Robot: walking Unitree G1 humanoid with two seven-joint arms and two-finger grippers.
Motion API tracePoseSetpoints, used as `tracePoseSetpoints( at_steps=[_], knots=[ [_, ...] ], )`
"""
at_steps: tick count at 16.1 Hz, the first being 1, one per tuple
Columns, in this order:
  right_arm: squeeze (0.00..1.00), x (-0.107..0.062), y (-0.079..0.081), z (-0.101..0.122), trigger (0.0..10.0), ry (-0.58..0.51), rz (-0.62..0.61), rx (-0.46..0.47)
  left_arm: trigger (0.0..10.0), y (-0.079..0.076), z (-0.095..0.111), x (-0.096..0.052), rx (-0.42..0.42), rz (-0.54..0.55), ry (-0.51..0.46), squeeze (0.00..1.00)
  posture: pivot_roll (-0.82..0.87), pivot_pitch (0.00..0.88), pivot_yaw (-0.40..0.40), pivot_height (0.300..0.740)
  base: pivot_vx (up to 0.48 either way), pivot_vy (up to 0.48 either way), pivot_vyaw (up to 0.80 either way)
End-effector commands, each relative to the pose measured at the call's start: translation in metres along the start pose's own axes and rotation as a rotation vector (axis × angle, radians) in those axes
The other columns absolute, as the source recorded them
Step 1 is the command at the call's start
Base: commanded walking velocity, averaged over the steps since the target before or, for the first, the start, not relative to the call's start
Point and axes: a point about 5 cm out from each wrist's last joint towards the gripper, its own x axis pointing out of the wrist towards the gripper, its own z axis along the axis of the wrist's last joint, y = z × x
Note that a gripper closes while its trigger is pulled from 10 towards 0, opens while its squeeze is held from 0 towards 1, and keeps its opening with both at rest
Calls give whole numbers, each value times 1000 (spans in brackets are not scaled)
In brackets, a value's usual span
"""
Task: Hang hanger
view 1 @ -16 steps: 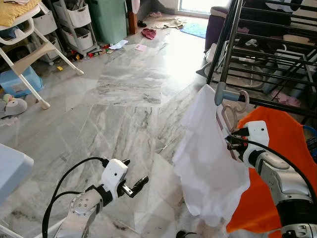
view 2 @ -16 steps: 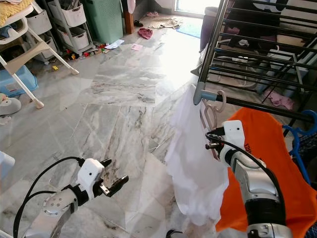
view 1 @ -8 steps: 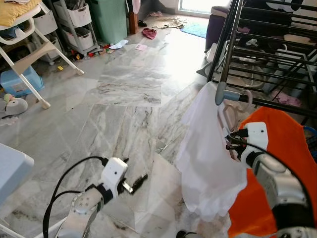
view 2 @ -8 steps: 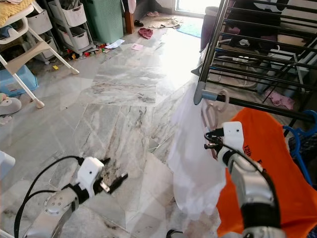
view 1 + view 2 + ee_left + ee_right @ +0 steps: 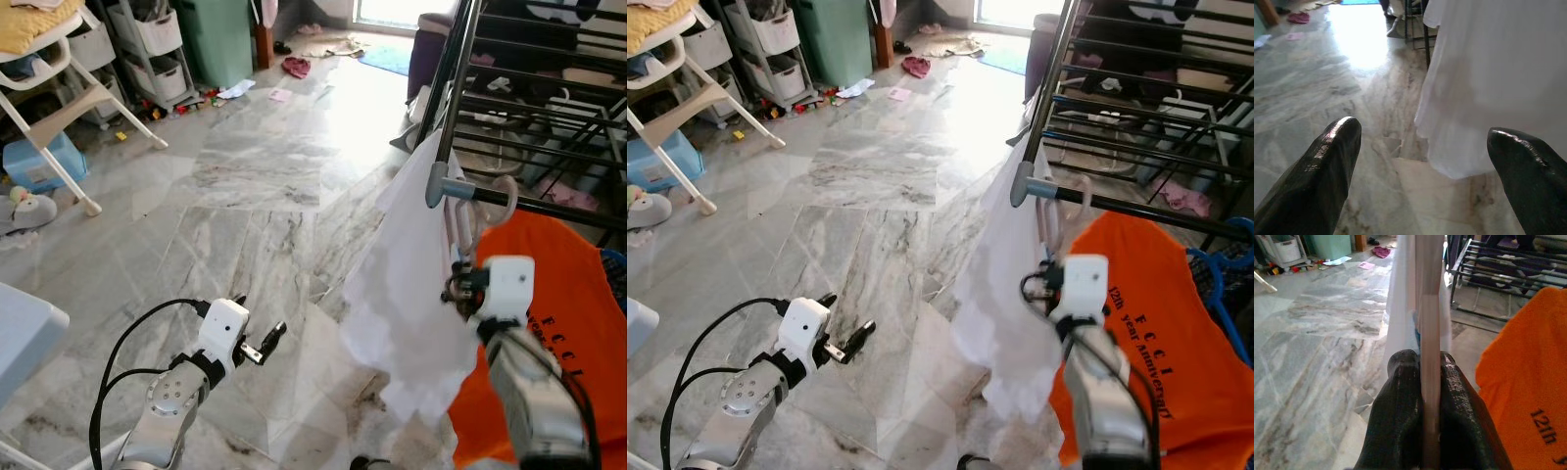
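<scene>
A pale pink hanger (image 5: pixel 1429 308) carries a white garment (image 5: pixel 407 284). Its hook (image 5: pixel 504 188) curls over the end of the drying rack's lower bar (image 5: pixel 453 190). My right gripper (image 5: pixel 455 290) is shut on the hanger's body just below that bar, and in the right wrist view both black fingers (image 5: pixel 1400 401) press against the pale strip. The white cloth hangs down on the left of the gripper. My left gripper (image 5: pixel 266 341) is open, low over the marble floor, apart from the garment; its fingers (image 5: pixel 1332 161) are spread wide.
The metal drying rack (image 5: pixel 534 103) stands on the right with an orange shirt (image 5: pixel 563 343) hanging beside my right arm and a blue hanger (image 5: pixel 1225 269) behind it. A high chair (image 5: pixel 59 93), blue stool (image 5: pixel 39 162), storage carts and a green bin (image 5: pixel 211 39) line the far left.
The right gripper has risen a little with the hanger, and the hook now sits further over the bar's end. The white garment swung with it. The left gripper rose slightly.
</scene>
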Motion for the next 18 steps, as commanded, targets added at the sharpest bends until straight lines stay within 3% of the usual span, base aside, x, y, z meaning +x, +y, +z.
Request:
tracePoseSetpoints(
  at_steps=[1,5,8,10,13,18],
  knots=[
    [0,-5,3,10,10000,-72,7,-30,10000,0,-5,-2,2,27,19,0,-9,87,12,740,0,0,0],
    [0,-36,-6,-19,10000,-14,-38,-78,10000,-1,-9,1,-3,181,51,0,-20,91,10,740,0,0,0],
    [0,-43,-11,-31,10000,16,-75,-89,10000,-3,-12,2,-26,212,73,0,-24,91,6,740,0,0,0],
    [0,-47,-11,-47,10000,80,-76,-69,10000,-4,-17,0,-72,227,93,0,-24,96,4,740,0,0,0],
    [0,-50,-9,-57,10000,114,-67,-51,10000,1,-23,-7,-53,318,103,0,-17,101,-2,740,0,0,0],
    [0,-37,2,-44,10000,66,-13,-6,10000,4,-27,-9,-22,362,130,0,-8,102,-7,740,0,0,0]
  ],
)
